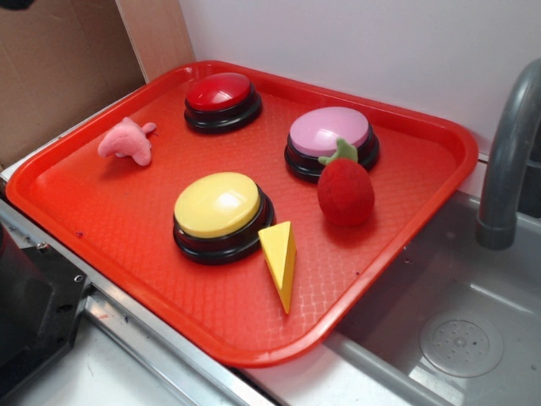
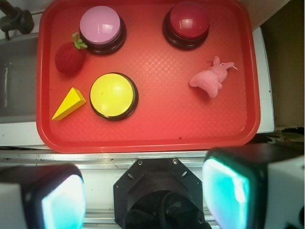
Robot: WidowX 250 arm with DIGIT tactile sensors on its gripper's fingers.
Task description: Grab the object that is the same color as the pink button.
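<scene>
Wrist view looks straight down and nothing is grabbed yet: the gripper (image 2: 143, 191) hangs short of the tray, jaws spread wide and empty, its two fingers (image 2: 62, 202) glowing teal at the bottom edge. The pink plush toy (image 2: 211, 78) lies untouched on the red tray (image 2: 152, 138), well apart from the pink button (image 2: 100, 26), nearer the red button (image 2: 187, 21). So the whole reach, descent and close remain, by my judgement. Also on the tray: yellow button (image 2: 113, 95), strawberry (image 2: 70, 58), cheese wedge (image 2: 69, 104). The tray sits on a counter (image 1: 110, 372) beside a grey sink (image 1: 461, 338) with a faucet (image 1: 507, 161); white wall behind.
</scene>
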